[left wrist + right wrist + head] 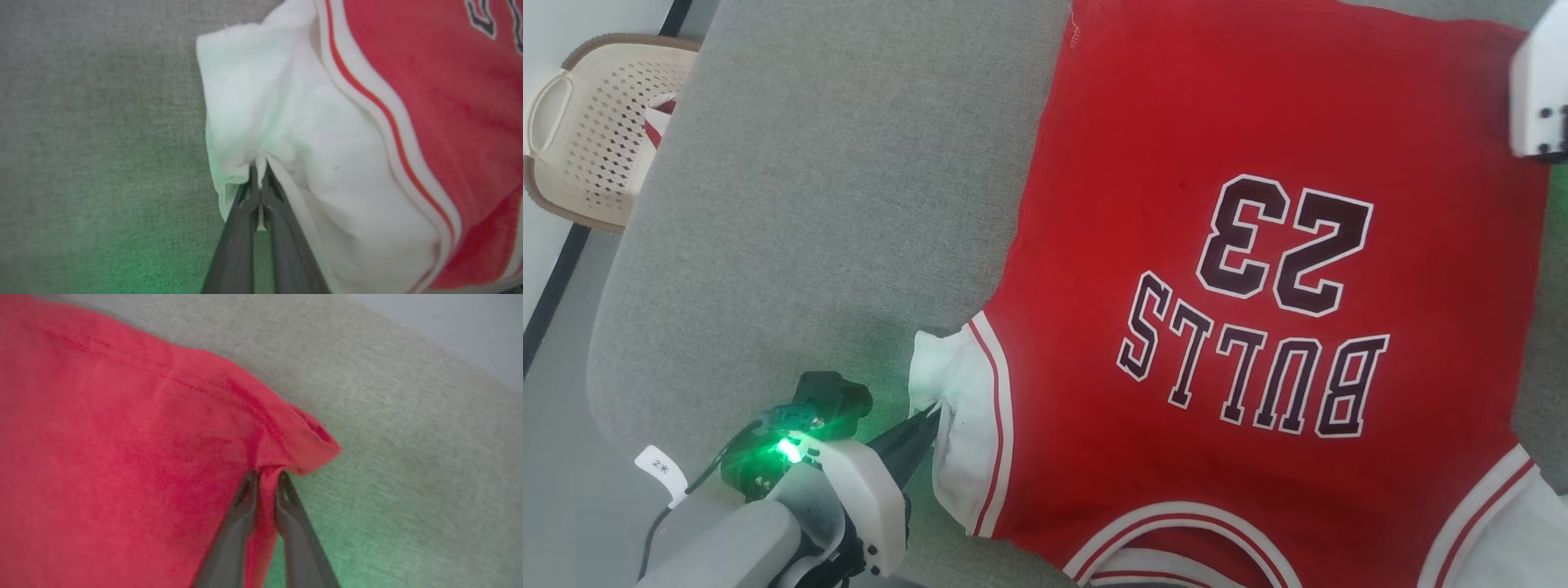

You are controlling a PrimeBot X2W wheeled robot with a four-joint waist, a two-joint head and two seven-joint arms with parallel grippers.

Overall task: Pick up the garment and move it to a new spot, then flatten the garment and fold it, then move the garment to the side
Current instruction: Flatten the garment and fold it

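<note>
Lying flat, red garment (1143, 163) w/ black 23: left gripper (258, 165) pinches white sleeve (261, 102), right gripper (267, 475) seemingly nips hem corner (314, 445)

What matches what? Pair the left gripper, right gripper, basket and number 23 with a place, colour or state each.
1 left gripper
2 right gripper
3 basket
4 number 23

A black, white-edged
B jaws pinching red hem corner
C beside grey surface, upper left of head view
D jaws pinching white sleeve

Pairs: 1-D, 2-B, 3-C, 4-A
</note>
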